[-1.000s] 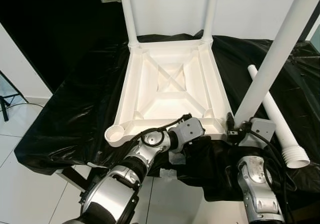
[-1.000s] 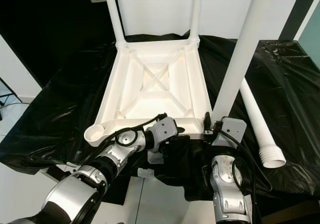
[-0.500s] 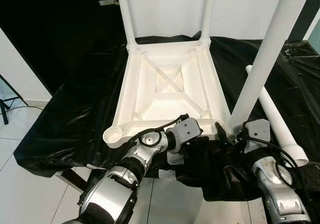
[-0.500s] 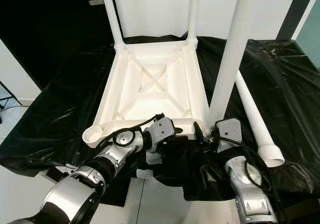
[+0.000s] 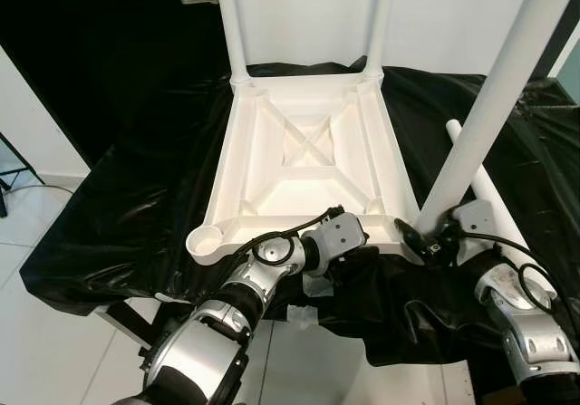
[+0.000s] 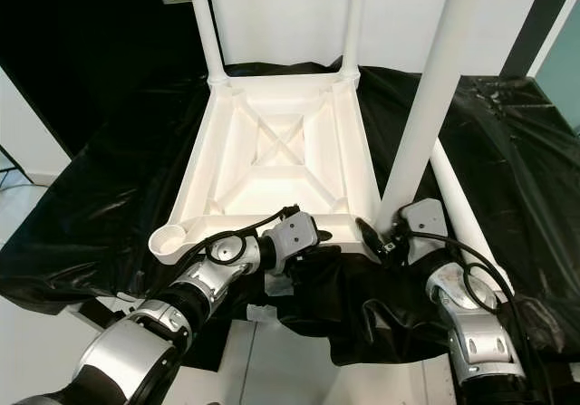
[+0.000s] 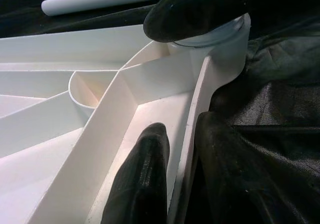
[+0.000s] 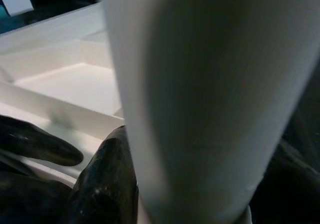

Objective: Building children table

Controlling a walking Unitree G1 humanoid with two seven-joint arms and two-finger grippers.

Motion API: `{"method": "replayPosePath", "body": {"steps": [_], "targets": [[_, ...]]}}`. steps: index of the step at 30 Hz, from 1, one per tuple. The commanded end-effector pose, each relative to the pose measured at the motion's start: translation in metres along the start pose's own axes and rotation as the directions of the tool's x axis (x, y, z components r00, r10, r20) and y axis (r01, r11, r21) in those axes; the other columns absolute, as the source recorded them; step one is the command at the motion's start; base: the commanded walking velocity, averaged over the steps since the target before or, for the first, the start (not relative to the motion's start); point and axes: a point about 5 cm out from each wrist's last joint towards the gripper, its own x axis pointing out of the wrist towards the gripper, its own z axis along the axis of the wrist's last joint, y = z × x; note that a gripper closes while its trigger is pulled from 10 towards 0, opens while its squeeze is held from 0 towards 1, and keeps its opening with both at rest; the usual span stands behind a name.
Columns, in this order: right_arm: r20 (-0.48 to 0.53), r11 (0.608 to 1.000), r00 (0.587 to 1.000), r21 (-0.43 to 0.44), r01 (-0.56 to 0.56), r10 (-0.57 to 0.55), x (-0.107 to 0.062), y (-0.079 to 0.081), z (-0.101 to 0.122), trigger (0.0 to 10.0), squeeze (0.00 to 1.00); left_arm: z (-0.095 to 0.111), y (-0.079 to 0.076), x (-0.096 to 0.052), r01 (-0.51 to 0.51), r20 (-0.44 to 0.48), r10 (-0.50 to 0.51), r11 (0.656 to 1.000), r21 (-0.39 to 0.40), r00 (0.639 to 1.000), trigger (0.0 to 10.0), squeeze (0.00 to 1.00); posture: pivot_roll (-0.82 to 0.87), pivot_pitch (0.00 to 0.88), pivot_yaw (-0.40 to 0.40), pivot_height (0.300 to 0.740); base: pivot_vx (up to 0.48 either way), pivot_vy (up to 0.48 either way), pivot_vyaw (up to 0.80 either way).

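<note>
You have the white tabletop [image 5: 308, 156] lying upside down on the black sheet [image 5: 136, 197], ribbed underside up, with two legs [image 5: 231, 24] standing in its far corner sockets. Your left gripper [image 7: 175, 149] is clamped on the near rim of the tabletop: in the left wrist view one black finger [image 7: 142, 179] lies inside the rim wall and the other outside, against the sheet. Your right gripper [image 5: 419, 239] is closed around the base of a third leg [image 5: 494, 97], which stands tilted in the near right corner socket; in the right wrist view a finger [image 8: 107, 184] presses against the side of that leg. The near left socket [image 5: 207, 242] is an open cup with nothing in it. A fourth leg [image 5: 485, 192] lies loose on the sheet just to the right of the tabletop, passing behind your right wrist. Behind the sheet you can see a white wall [image 5: 308, 6] and, to the left, a pale tiled floor [image 5: 54, 351].
</note>
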Motion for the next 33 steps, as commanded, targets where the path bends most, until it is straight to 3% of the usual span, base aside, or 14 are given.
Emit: {"method": "replayPosePath", "body": {"steps": [1,8,11,12,13,15,17,25,26,28,29,30,31,33], "targets": [[-0.02,0.993,0.993,-0.002,-0.116,0.116,0.003,0.019,-0.005,0.0,0.0,-0.029,-0.017,-0.004,-0.026,-0.11,0.014,0.995,-0.101,0.994,10.0,0.0,-0.12,0.003,-0.014,0.74,0.0,0.0,0.0],[-0.061,0.986,0.986,0.075,-0.152,0.156,-0.005,0.036,-0.024,0.0,0.0,-0.03,-0.027,-0.001,0.031,-0.104,-0.04,0.996,-0.086,0.994,10.0,0.0,-0.12,0.0,0.037,0.74,0.0,0.0,0.0],[-0.064,0.992,0.995,0.102,-0.073,0.08,-0.003,0.04,-0.029,0.0,0.0,-0.033,-0.025,-0.004,0.041,-0.121,-0.049,0.997,-0.07,0.991,10.0,0.0,-0.12,0.0,0.043,0.74,0.0,0.0,0.0],[-0.051,0.982,0.993,0.151,0.111,-0.105,-0.001,0.039,-0.032,0.0,0.0,-0.033,-0.023,-0.006,0.041,-0.12,-0.049,0.997,-0.072,0.992,10.0,0.0,-0.11,0.0,0.045,0.74,0.0,0.0,0.0],[-0.051,0.982,0.993,0.151,0.111,-0.105,-0.001,0.039,-0.032,0.0,0.0,-0.033,-0.023,-0.006,0.041,-0.12,-0.049,0.997,-0.072,0.992,10.0,0.0,-0.11,0.0,0.045,0.74,0.0,0.0,0.0],[-0.055,0.829,0.869,0.278,0.486,-0.491,-0.006,0.034,-0.034,0.0,0.0,-0.03,-0.022,-0.006,0.037,-0.108,-0.045,0.996,-0.078,0.993,10.0,0.0,-0.1,0.0,0.05,0.74,0.0,0.0,0.0],[-0.073,0.757,0.801,0.288,0.587,-0.594,-0.006,0.045,-0.033,0.0,0.0,-0.03,-0.021,-0.006,0.036,-0.113,-0.044,0.997,-0.072,0.993,10.0,0.0,-0.1,0.0,0.054,0.74,0.0,0.0,0.0],[0.028,0.843,0.865,0.242,0.481,-0.502,0.009,0.057,-0.016,0.0,0.0,-0.031,-0.019,-0.007,0.046,-0.119,-0.053,0.997,-0.064,0.992,10.0,0.0,-0.13,0.0,0.065,0.74,0.0,0.0,0.0],[0.04,0.855,0.871,0.223,0.469,-0.489,0.009,0.057,-0.014,4.7,0.0,-0.03,-0.021,-0.006,0.049,-0.119,-0.057,0.997,-0.064,0.991,10.0,0.0,-0.13,0.0,0.071,0.74,0.0,0.0,0.0],[0.044,0.858,0.872,0.213,0.468,-0.487,0.01,0.057,-0.013,4.7,0.0,-0.03,-0.021,-0.006,0.051,-0.119,-0.059,0.997,-0.064,0.991,10.0,0.0,-0.13,0.0,0.071,0.74,0.0,0.0,0.0],[0.056,0.868,0.88,0.207,0.451,-0.471,0.01,0.058,-0.012,10.0,0.0,-0.03,-0.023,-0.005,0.057,-0.116,-0.064,0.996,-0.065,0.991,10.0,0.0,-0.14,0.005,0.077,0.74,0.0,0.0,0.0],[0.065,0.87,0.881,0.202,0.449,-0.469,0.011,0.06,-0.011,10.0,0.0,-0.03,-0.024,-0.004,0.061,-0.115,-0.068,0.996,-0.066,0.991,10.0,0.0,-0.14,0.005,0.077,0.74,0.0,0.0,0.0],[0.083,0.88,0.889,0.209,0.426,-0.45,0.011,0.061,-0.009,10.0,1.0,-0.03,-0.025,-0.004,0.068,-0.112,-0.075,0.995,-0.067,0.991,10.0,0.0,-0.14,0.014,0.078,0.74,0.0,0.0,0.0],[0.096,0.905,0.911,0.196,0.378,-0.402,0.011,0.062,-0.007,10.0,1.0,-0.031,-0.026,-0.005,0.074,-0.11,-0.081,0.995,-0.068,0.991,10.0,0.0,-0.14,0.017,0.076,0.74,0.0,0.0,0.0]]}}
